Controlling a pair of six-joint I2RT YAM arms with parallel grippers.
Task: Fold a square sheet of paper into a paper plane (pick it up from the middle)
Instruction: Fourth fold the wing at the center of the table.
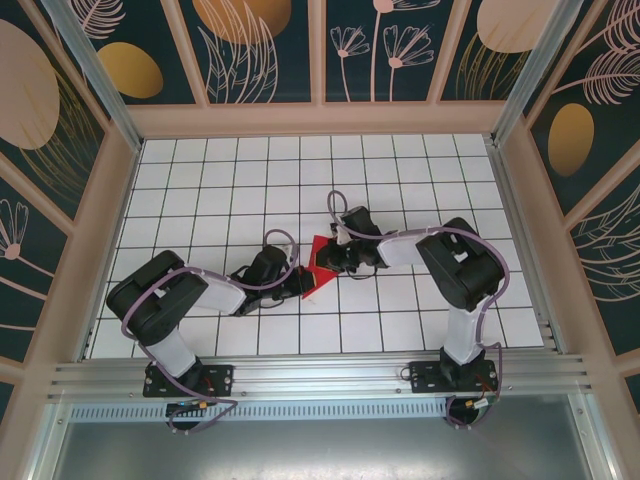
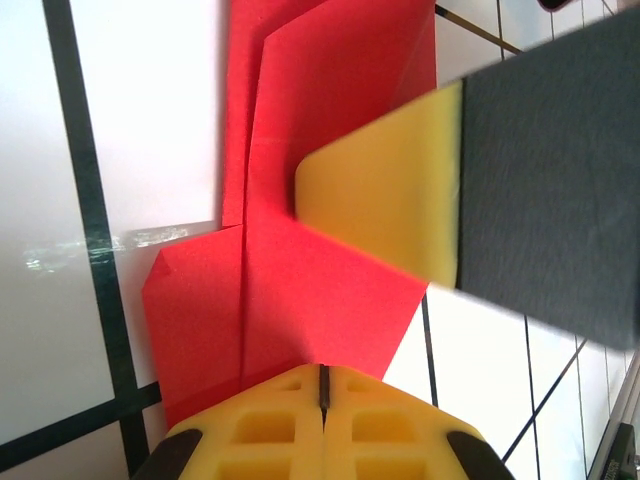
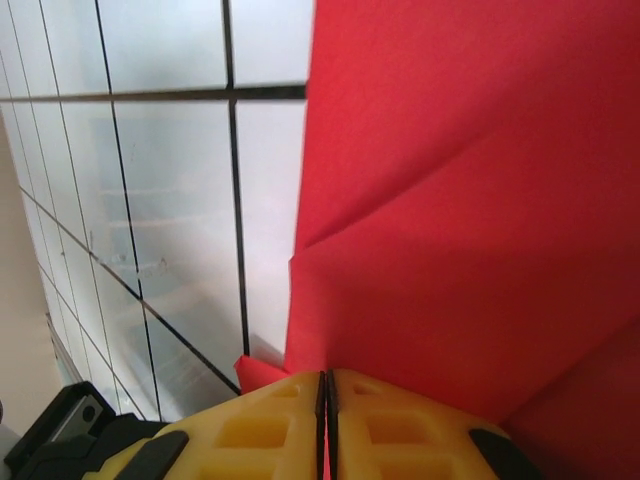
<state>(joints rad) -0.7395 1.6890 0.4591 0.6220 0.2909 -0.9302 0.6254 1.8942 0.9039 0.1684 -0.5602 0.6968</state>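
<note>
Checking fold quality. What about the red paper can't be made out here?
Top external: the red paper is tiny, half covered by the left tool and right tool; creases unreadable.
Left wrist: the right tool's finger hides the middle; the frame cuts its top.
Right wrist: paper runs off the right edge; pinched or pressed, unclear.

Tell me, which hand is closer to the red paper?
Neither, it's a tie: both touch the red paper. Left hand at its near end, right hand on its far side.
</note>
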